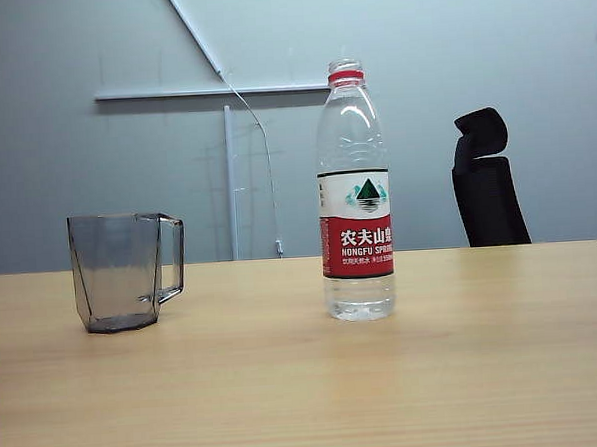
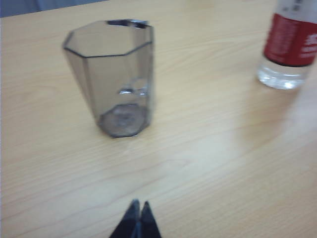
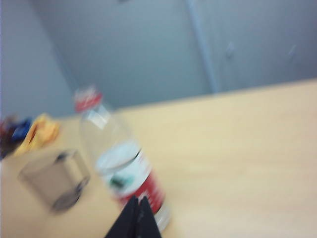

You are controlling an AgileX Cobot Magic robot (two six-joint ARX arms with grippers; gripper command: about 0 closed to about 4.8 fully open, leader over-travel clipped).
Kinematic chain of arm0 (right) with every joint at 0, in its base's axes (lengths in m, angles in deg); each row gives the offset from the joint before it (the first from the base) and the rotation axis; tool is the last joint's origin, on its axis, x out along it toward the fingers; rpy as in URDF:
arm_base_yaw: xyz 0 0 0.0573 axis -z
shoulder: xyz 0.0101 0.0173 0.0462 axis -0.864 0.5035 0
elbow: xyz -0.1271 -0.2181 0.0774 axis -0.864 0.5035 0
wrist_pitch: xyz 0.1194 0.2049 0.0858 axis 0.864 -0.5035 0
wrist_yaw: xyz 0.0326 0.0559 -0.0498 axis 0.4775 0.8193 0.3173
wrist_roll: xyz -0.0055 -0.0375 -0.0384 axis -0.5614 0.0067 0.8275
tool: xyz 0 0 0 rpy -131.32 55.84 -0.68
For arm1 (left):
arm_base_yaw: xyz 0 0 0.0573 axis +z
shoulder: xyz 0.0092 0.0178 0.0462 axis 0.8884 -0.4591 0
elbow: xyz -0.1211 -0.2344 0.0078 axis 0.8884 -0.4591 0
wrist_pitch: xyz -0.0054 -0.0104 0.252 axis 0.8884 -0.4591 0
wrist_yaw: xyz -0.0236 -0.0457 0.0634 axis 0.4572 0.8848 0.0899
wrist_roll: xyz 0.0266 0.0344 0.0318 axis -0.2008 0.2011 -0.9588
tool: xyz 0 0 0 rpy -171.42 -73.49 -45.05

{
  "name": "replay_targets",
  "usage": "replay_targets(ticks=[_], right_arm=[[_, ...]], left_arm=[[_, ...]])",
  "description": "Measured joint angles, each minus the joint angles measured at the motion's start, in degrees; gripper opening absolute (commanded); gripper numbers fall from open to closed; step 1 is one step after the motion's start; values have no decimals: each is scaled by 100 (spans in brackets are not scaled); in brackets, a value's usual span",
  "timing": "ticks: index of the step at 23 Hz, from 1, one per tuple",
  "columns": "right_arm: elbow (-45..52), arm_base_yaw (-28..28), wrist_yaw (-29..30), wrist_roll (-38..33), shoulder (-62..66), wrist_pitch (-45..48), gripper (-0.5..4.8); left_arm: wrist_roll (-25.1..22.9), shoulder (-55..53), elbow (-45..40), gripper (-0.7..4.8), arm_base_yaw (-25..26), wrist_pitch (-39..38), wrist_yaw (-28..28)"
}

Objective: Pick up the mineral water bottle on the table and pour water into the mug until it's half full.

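Exterior view: I see the mineral water bottle [image 1: 354, 191] upright and uncapped near mid-table [image 1: 307, 383], the mug [image 1: 126, 271] empty and well apart to its left, and neither arm in frame, so I judge nothing of the task done: grasping, lifting and pouring all remain. Left wrist view: my left gripper [image 2: 138, 218] hovers above bare wood with its fingertips pressed together, empty, the mug ahead of it and the bottle's base off to one side. Right wrist view (blurred): my right gripper [image 3: 137, 215] is likewise closed on nothing, with the bottle just beyond its tips.
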Motion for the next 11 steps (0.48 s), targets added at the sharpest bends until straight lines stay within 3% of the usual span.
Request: replay_targets(ticks=[1,2,3,5,6,7,11], right_arm=[[-59,-238,-87,13,323,20,87],[-140,-605,-273,70,868,103,204],[-155,-809,-345,133,1132,190,469],[-240,-1585,-973,382,2677,1207,479],[-260,-1720,-1207,431,3075,1528,479],[-343,-1810,-1521,437,3766,2004,479],[-535,-1755,-1596,476,5348,3235,479]], left_arm=[[0,0,0,-2,-7,2,7],[0,4,2,-2,0,2,-9],[0,9,0,-2,-2,0,-9],[0,22,2,-2,-4,0,-9],[0,28,2,-2,-4,0,-9],[0,28,2,-2,-2,2,-9],[0,33,2,-2,-2,2,-9]])
